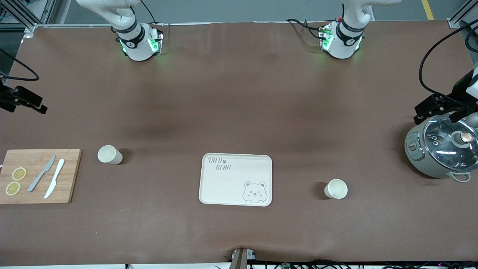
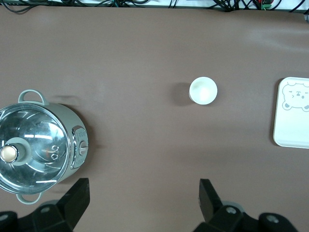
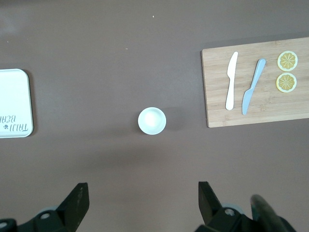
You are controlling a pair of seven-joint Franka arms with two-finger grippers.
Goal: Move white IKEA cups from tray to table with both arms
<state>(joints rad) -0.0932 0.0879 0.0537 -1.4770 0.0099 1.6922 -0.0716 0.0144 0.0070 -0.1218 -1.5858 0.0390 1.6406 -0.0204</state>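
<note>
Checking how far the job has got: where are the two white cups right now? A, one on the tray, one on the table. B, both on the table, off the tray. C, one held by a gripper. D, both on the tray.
B: the tray is bare, with one cup standing on the table near the cutting board and the other cup toward the pot.

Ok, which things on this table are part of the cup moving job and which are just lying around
Part of the job:
- white cup on the table near the cutting board
- white cup on the table toward the cooker
- tray, nothing on it
- left gripper, open
- right gripper, open

Lying about:
- cutting board
- two knives
- two lemon slices
- cooker
</note>
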